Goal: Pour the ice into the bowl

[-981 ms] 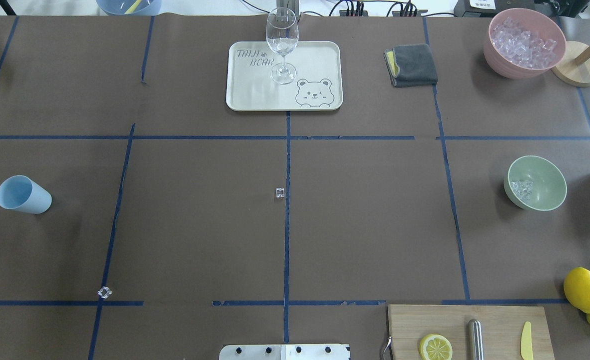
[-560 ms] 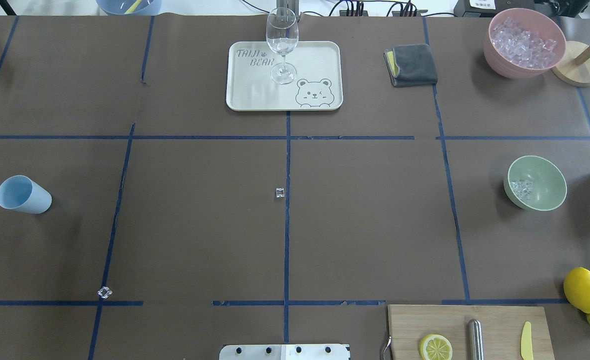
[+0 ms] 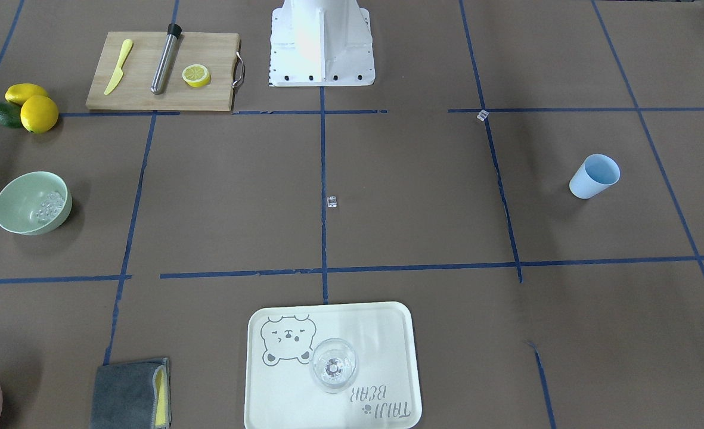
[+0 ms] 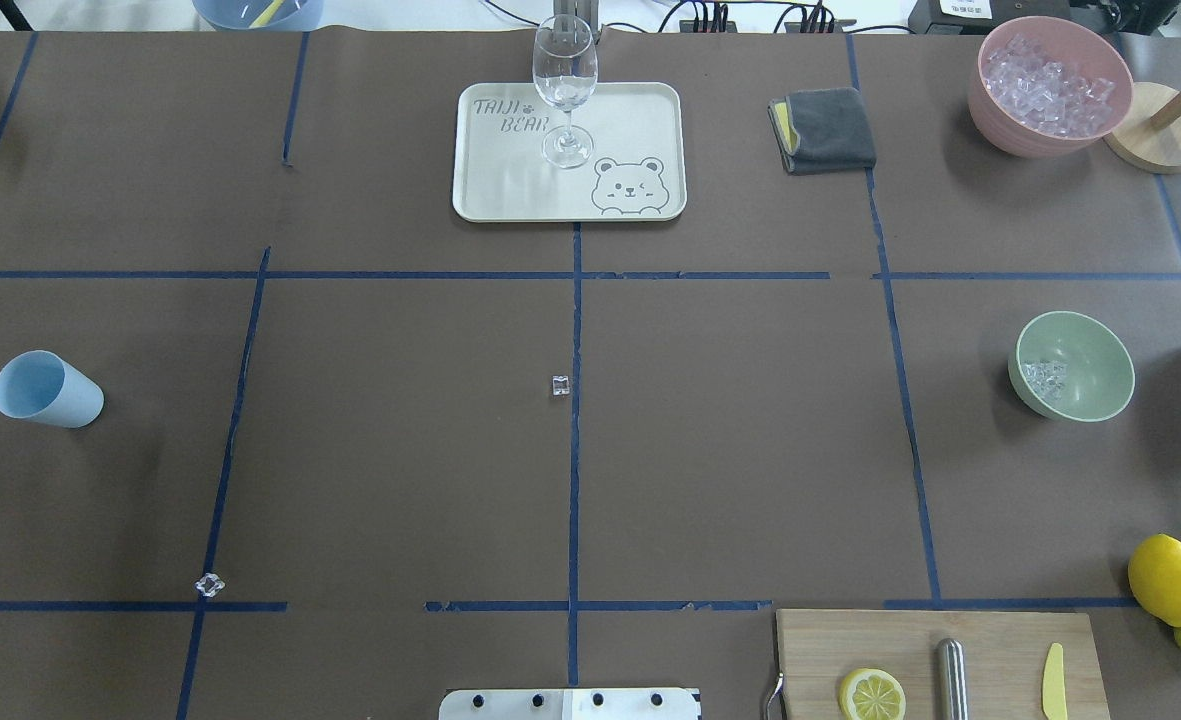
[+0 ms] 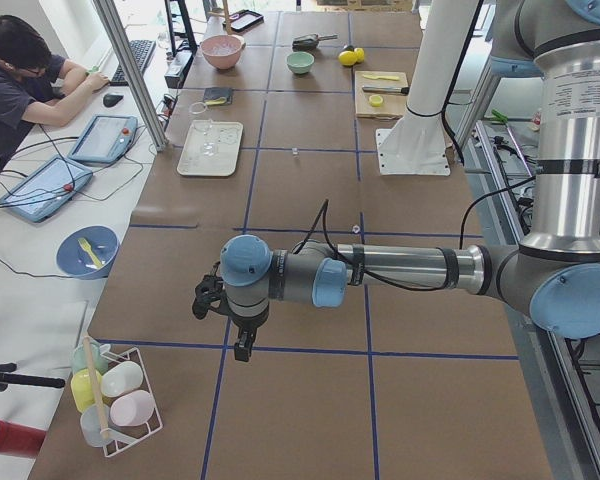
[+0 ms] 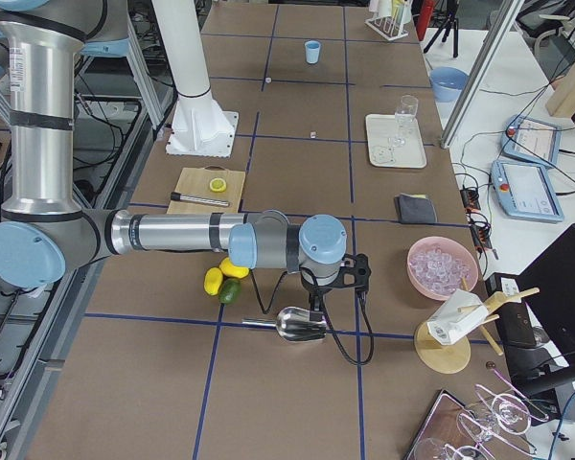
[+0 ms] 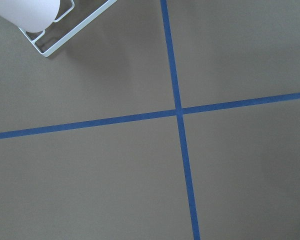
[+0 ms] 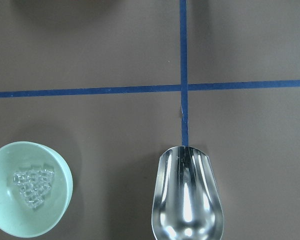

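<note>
Finger opening on neither arm can be read: the right gripper (image 6: 340, 276) and the left gripper (image 5: 242, 340) show only in the side views, too small to tell how wide they stand, though both are without hold of anything.

Closest to the right gripper is the scoop (image 8: 187, 197), which looks to lie on the table (image 4: 730, 450) just below it, its hollow bare of ice. If more must be fetched, a grab on that thin handle could slip or roll the scoop, since its rounded back gives it little to sit on.

Farther out, one loose cube (image 4: 209, 585) sits on the tape on the left side, and another cube (image 4: 561, 385) sits by the middle line. Both suggest that cubes skid far on this paper once they miss.

The bowl (image 4: 1112, 398) stands upright toward the right, with the ice (image 4: 1045, 377) heaped low against one side of its floor. It looks light, so a scoop lip knocking its rim could shove or tip it. A pour from too high could bounce cubes out.

The tub (image 4: 998, 125) is full; an overfilled scoop carried from there would likely shed cubes on the way.
</note>
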### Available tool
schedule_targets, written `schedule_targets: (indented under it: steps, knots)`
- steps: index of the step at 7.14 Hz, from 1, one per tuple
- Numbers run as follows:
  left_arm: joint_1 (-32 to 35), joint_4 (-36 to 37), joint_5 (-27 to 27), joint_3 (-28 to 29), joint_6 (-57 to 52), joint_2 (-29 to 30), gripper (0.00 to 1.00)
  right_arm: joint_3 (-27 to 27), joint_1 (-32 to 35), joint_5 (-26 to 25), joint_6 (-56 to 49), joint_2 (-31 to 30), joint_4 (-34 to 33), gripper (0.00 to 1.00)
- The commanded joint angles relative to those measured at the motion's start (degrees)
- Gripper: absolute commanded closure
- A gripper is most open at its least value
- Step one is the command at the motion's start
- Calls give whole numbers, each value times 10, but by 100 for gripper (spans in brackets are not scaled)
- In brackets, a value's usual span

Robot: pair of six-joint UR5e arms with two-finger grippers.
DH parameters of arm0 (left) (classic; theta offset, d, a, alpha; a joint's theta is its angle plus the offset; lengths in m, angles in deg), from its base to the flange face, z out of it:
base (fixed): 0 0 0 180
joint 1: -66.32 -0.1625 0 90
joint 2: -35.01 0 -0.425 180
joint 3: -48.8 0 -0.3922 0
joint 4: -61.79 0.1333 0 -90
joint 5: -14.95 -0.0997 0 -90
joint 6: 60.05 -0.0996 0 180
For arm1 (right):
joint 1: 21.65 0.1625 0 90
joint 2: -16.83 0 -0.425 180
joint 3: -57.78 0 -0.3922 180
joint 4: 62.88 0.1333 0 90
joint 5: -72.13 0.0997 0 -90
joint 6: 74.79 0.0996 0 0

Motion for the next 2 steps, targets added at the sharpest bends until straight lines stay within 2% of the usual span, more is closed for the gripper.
schedule_targets:
  steps: [1, 2]
  knots:
    - [0, 0, 0, 1, 0, 0, 0, 0, 0, 0, 0, 3, 0, 0]
    - [0, 0, 0, 1, 0, 0, 0, 0, 0, 0, 0, 4, 0, 0]
